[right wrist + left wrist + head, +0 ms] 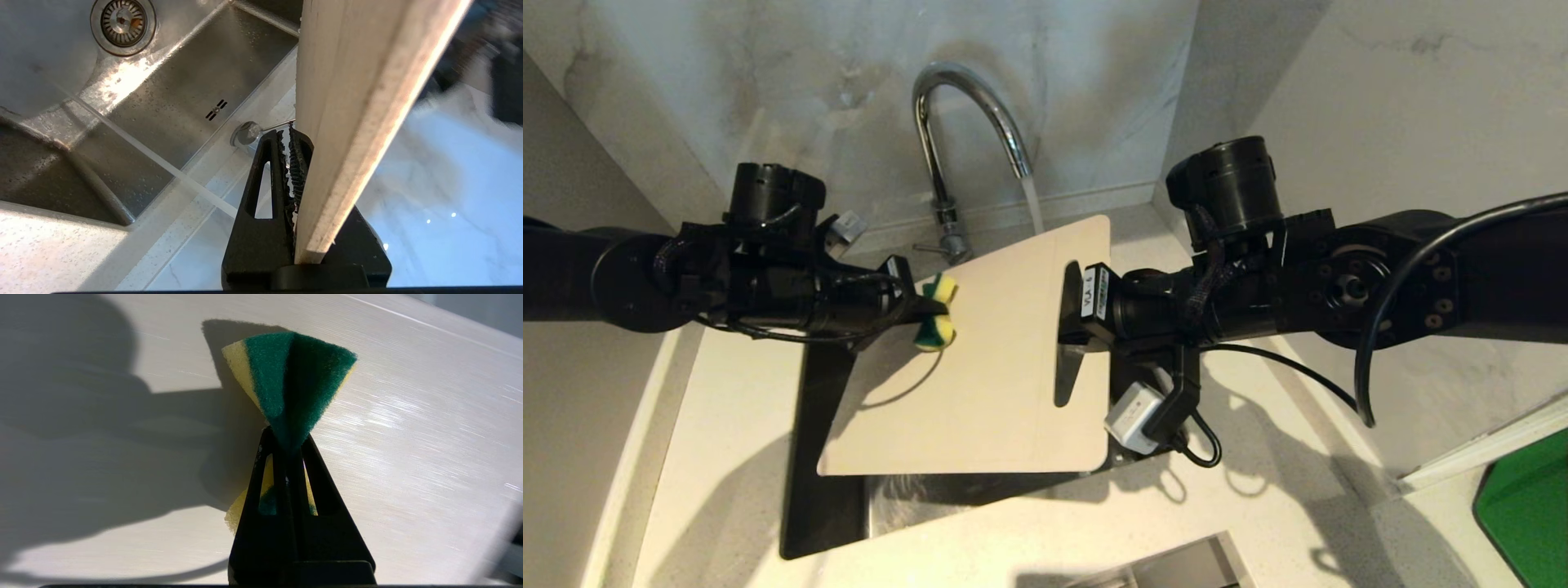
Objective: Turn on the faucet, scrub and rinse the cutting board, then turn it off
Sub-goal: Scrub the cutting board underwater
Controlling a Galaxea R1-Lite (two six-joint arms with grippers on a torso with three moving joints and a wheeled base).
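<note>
The cutting board (996, 359) was held up over the sink (931, 498), tilted, its cream face turned toward the head camera and its far corner near the faucet's spout. Water (1032, 204) ran from the faucet (956, 122) in a thin stream that fell behind the board into the sink; the small lever (931, 247) stuck out at the faucet's base.

The right hand (1072, 314) gripped the board by its right edge, fingers clamped tight on either side of the slab. In the right wrist view the board's edge (359, 122) stood between the two black fingers (265, 196), with the steel basin and its drain (122, 18) beyond.

The left hand (929, 308) was closed hard on a yellow-and-green sponge (938, 312), pinching it in the middle so both ends flared out. The sponge sat at the board's left edge, against or just off its face; I could not tell which. The left wrist view showed the green scouring side (292, 379) fanned out above the fingertips (282, 486), with the board's scratched surface (408, 437) behind.

The pale speckled tabletop (727, 425) surrounded the sink, and a bright green slab (1527, 506) lay at the far right.
</note>
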